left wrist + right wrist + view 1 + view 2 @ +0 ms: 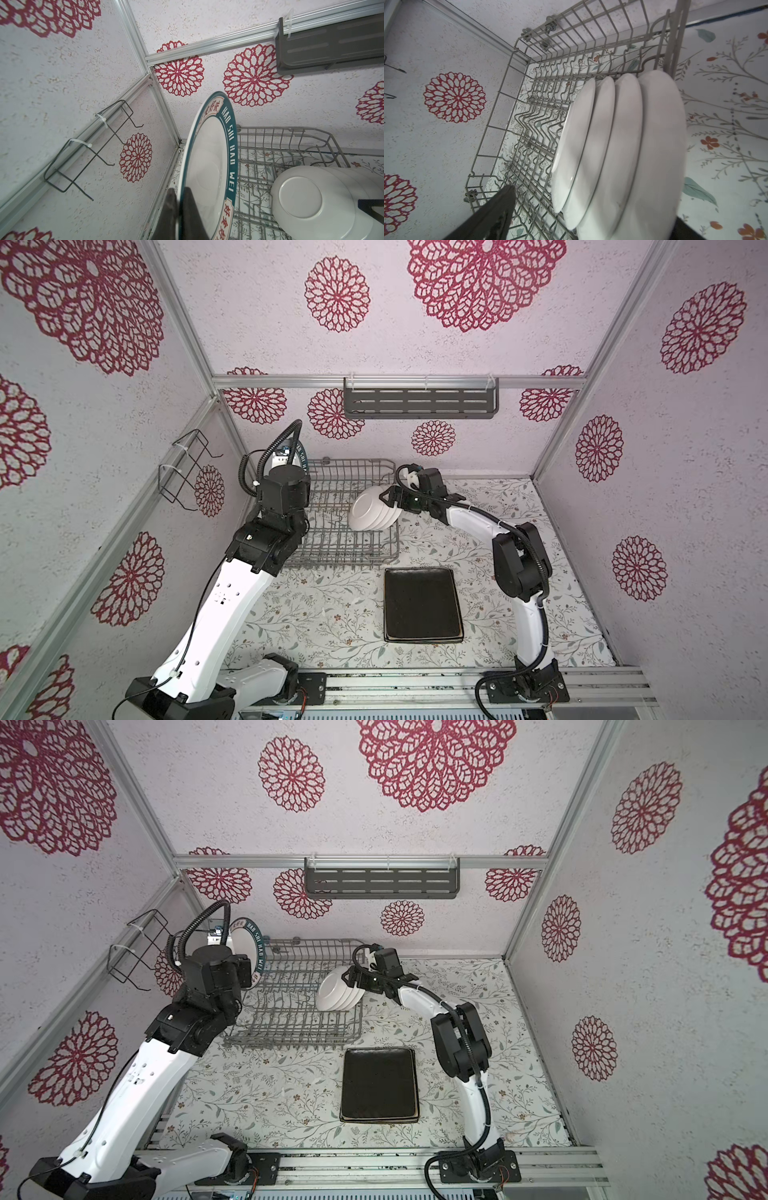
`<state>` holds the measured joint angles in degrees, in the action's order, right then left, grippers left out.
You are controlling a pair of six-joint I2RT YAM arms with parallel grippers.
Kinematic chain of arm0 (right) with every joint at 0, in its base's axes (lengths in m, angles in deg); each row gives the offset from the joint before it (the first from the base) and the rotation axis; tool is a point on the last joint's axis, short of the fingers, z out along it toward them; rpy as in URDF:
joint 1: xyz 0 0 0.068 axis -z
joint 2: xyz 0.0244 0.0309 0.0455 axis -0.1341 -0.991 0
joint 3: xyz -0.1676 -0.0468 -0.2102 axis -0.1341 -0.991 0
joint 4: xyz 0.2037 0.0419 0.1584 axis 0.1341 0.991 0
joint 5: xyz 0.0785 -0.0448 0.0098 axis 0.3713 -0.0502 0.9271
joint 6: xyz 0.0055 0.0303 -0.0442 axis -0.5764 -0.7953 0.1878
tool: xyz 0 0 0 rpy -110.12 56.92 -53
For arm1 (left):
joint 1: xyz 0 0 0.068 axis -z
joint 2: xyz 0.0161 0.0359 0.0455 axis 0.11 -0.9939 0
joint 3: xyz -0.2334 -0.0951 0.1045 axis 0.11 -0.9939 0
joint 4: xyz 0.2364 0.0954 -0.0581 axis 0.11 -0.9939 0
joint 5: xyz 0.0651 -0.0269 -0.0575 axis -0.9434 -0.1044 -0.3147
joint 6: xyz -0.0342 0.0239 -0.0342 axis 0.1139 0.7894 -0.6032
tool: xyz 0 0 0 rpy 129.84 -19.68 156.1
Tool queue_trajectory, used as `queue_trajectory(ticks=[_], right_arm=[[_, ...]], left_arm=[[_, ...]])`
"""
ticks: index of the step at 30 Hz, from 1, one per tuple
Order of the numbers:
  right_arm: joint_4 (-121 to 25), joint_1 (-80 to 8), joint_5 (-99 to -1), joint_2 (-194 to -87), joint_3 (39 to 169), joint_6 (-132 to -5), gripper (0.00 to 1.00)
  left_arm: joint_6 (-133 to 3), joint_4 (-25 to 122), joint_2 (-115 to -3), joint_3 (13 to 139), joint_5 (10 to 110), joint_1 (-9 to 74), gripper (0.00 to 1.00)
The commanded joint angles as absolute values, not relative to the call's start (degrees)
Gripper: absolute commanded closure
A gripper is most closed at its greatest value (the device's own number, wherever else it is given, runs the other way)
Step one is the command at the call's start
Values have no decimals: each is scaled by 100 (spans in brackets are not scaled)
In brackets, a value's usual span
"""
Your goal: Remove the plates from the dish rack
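The left gripper is clamped on the lower rim of a round lettered plate, one finger on each face. The plate stands on edge, raised above the far-left corner of the dish rack. In a top view it shows just behind the left arm's wrist, its dark-blue rim turned towards the middle of the rack.

The right gripper has its jaws spread wide at the right side of the rack, over a row of four white plates. These stand on edge among the tines, leaning and overlapping one another. In the right wrist view the row lies between the two fingers. One finger hangs over the bare tines, clear of the outermost plate. The other shows only as a dark corner behind the nearest plate, and whether it touches that plate cannot be told.

A dark brown plate lies flat on the table in front of the rack, well apart from both grippers. Paler edges peek out beneath it.
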<state>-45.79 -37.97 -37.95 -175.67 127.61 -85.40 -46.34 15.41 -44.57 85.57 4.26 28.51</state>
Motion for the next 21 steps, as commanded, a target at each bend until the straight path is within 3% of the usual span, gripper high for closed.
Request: queue_trajectory(ticks=[1,21], right_arm=[[-4532,-3972,-3787,-17533,13229,-8302,8],[-3793,-4392,-3894,-18085,14436,-8102,8]], left_arm=[[-4636,1856,-4305,8525,551,2754,100],[-4698,1783,-3938,8288,774,2540,100]])
